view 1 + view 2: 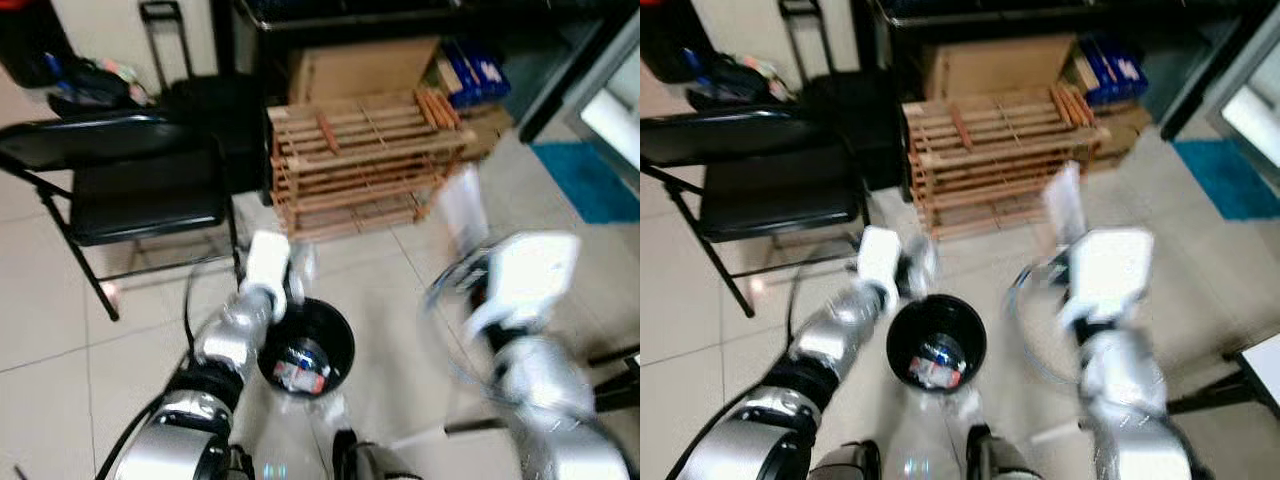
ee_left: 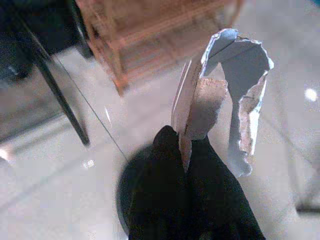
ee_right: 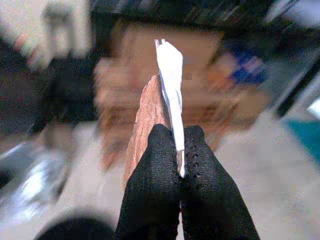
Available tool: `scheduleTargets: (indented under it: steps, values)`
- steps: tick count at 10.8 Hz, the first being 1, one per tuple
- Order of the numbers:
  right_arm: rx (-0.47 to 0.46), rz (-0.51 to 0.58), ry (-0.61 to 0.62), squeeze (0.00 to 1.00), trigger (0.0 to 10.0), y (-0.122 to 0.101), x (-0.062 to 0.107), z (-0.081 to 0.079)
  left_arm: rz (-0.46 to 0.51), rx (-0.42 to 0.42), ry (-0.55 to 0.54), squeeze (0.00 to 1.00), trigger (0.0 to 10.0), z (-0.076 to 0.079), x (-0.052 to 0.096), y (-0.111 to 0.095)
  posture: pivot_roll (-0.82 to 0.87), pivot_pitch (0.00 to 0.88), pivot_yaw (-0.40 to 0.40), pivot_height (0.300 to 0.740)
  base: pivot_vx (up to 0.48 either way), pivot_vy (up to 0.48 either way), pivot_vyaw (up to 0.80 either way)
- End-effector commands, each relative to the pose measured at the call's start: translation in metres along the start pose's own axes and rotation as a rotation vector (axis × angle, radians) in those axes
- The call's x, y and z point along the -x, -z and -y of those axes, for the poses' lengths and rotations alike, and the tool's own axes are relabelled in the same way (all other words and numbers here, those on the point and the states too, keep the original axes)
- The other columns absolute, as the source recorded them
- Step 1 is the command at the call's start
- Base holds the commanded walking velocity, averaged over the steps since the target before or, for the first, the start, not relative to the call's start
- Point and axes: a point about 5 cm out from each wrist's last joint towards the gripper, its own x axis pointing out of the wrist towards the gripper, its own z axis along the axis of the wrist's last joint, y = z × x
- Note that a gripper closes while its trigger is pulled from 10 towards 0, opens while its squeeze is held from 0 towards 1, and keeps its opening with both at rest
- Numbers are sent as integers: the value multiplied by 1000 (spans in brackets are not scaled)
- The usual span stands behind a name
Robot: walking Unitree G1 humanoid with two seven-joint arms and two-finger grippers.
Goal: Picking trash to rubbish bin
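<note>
One black rubbish bin [image 1: 306, 345] with trash inside; two torn cardboard scraps, one [image 2: 220, 95] pinched in the left gripper [image 2: 186, 145], one [image 3: 162, 95] in the right gripper [image 3: 179, 150]. One wooden rack [image 1: 360, 160], one folding chair [image 1: 130, 170], some cardboard boxes [image 1: 365, 68].

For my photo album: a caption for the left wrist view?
Left gripper pinching torn white cardboard scrap above pale tiled floor.

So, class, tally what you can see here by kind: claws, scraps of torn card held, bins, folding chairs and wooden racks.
Claws: 2, left claw and right claw
Torn card scraps held: 2
Black bins: 1
Folding chairs: 1
Wooden racks: 1
Total: 7
</note>
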Motion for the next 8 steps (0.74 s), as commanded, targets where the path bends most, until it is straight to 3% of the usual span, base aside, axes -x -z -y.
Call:
scheduleTargets:
  steps: [1,2,3,6,8]
  values:
    - [-16,-51,-53,0,10000,6,2,-6,-30,-26,39,0,10000,11,1,11,-3,270,-97,740,0,0,0]
    - [-20,-179,-123,0,10000,39,3,-15,-59,-35,50,0,10000,18,0,19,-32,271,-104,740,0,0,0]
    - [-16,-240,-133,0,10000,62,2,-19,-70,-39,61,0,10000,24,0,22,-34,268,-106,740,0,0,0]
    - [-25,-351,-200,0,10000,92,4,-33,-102,-81,67,0,10000,29,1,34,-21,275,-112,740,0,0,0]
    - [-24,-359,-205,0,10000,98,8,-35,-141,-120,49,0,10000,24,5,46,-23,277,-113,740,0,0,0]
